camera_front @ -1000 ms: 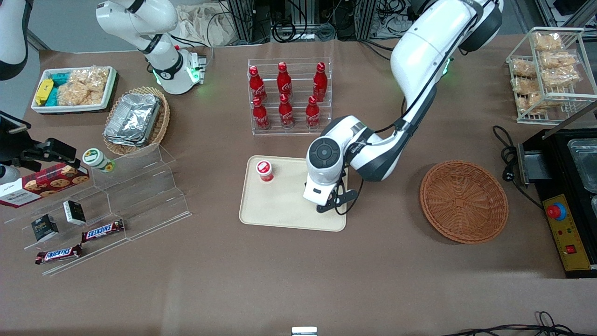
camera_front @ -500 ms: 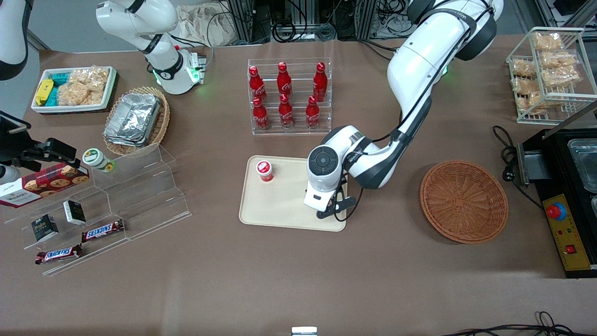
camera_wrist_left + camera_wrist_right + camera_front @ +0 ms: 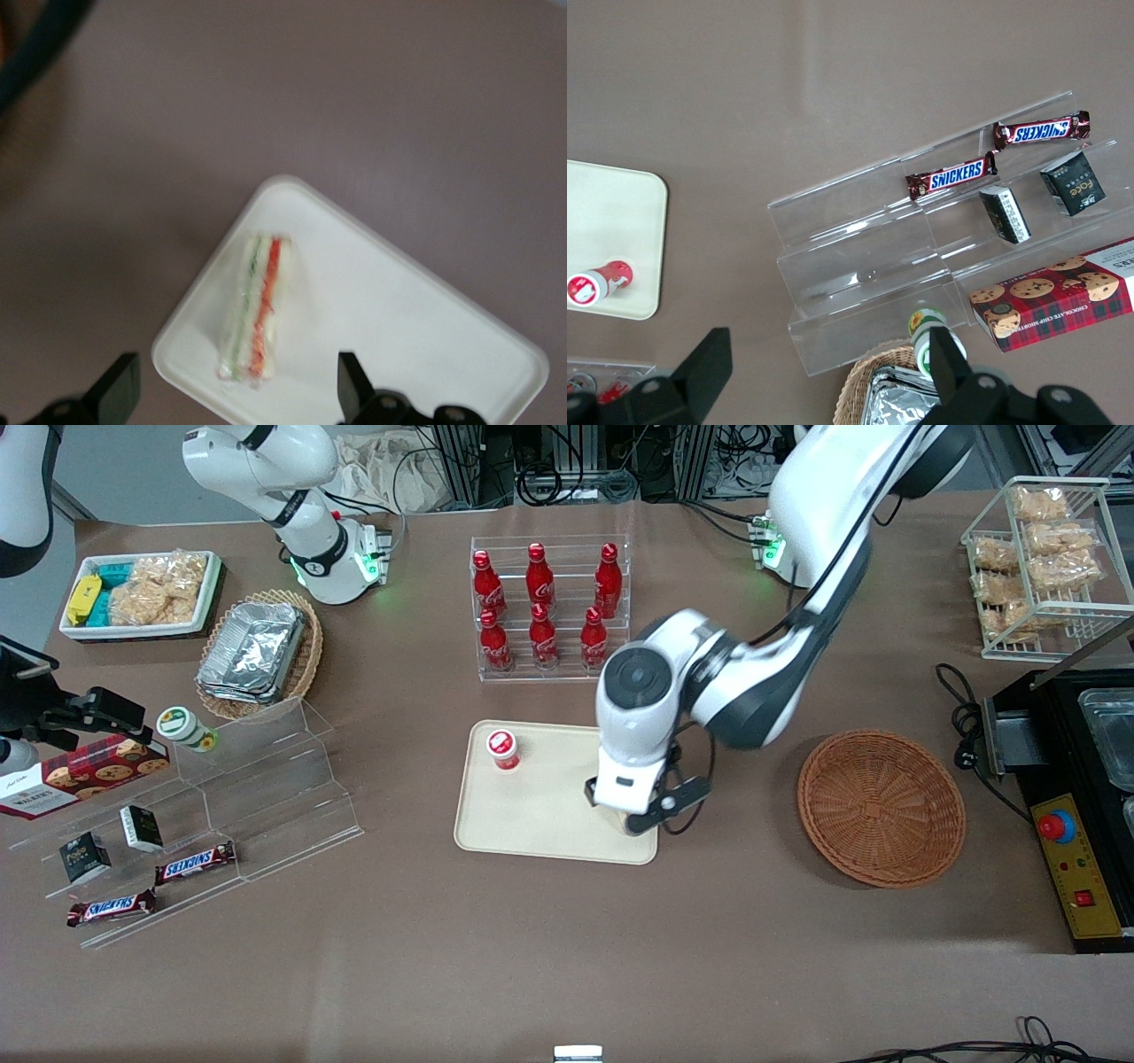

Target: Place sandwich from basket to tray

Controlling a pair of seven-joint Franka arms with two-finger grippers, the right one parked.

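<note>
The sandwich (image 3: pixel 257 310), pale bread with green and orange-red layers, stands on edge on the cream tray (image 3: pixel 399 301) near one rounded corner. My left gripper (image 3: pixel 235 376) hangs above it, open and empty, with one dark finger to each side of the sandwich. In the front view the gripper (image 3: pixel 633 815) is over the tray (image 3: pixel 532 815) at its corner nearest the working arm's end, and the wrist hides the sandwich. The reddish-brown basket (image 3: pixel 881 808) sits empty farther toward the working arm's end.
A small red-capped bottle (image 3: pixel 503 748) rests on the tray. A clear rack of red bottles (image 3: pixel 549 607) stands farther from the front camera than the tray. A clear stepped shelf (image 3: pixel 266 779) with snacks stands toward the parked arm's end.
My left gripper has risen from low over the tray and shifted slightly toward the working arm's end. The tray, bottle and basket have not moved.
</note>
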